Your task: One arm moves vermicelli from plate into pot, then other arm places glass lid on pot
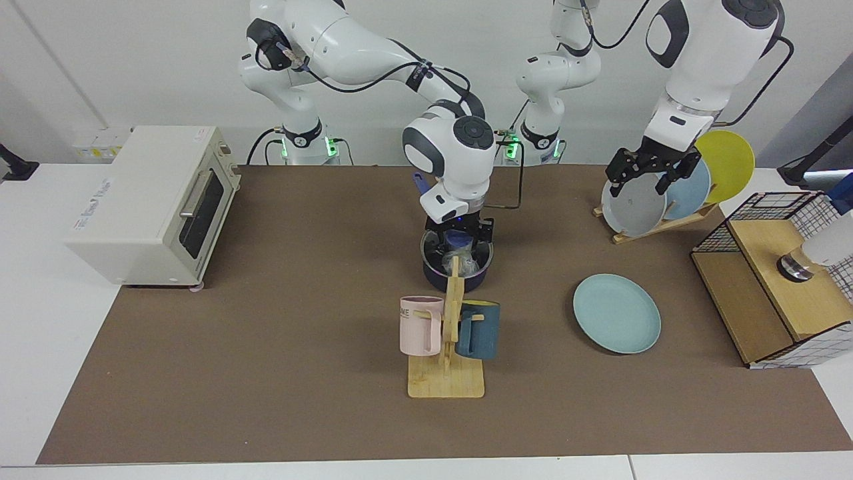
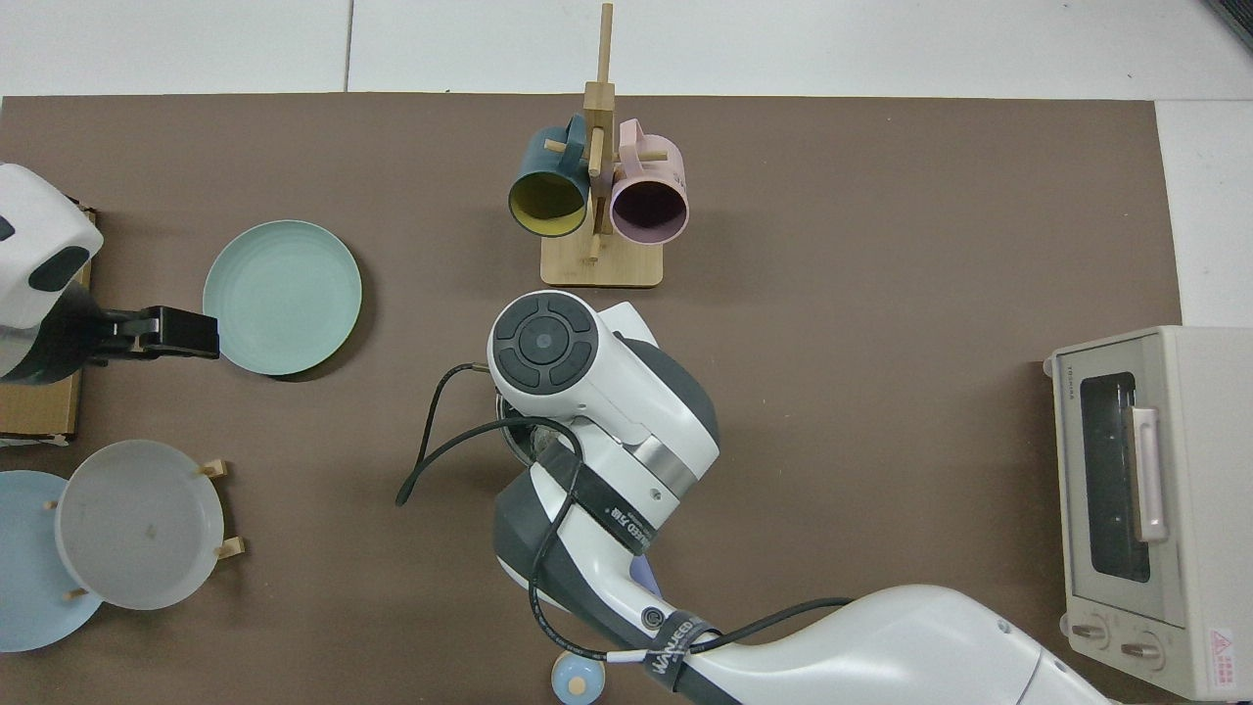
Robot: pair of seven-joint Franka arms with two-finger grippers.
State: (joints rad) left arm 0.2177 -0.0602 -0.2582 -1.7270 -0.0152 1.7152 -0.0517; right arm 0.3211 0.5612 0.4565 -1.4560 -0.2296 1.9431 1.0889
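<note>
The dark pot (image 1: 457, 275) stands mid-table behind the mug rack, its blue handle (image 1: 418, 181) pointing to the back. On it sits the glass lid (image 1: 440, 252), and white vermicelli (image 1: 461, 260) shows through the glass. My right gripper (image 1: 457, 235), with a blue light at its wrist, hangs open just above the lid, its fingers either side of the blue knob (image 1: 456, 239). From the top, this arm (image 2: 587, 392) covers the pot. The teal plate (image 1: 616, 313) (image 2: 282, 297) lies bare. My left gripper (image 1: 643, 175) (image 2: 162, 333) waits open and holds nothing by the upright plates.
A wooden mug rack (image 1: 448, 333) holding a pink and a dark blue mug stands right in front of the pot. There are grey, blue and yellow plates in a rack (image 1: 656, 223) at the right, a wire-and-wood box (image 1: 773, 280) further right, and a toaster oven (image 1: 153, 200) at the left.
</note>
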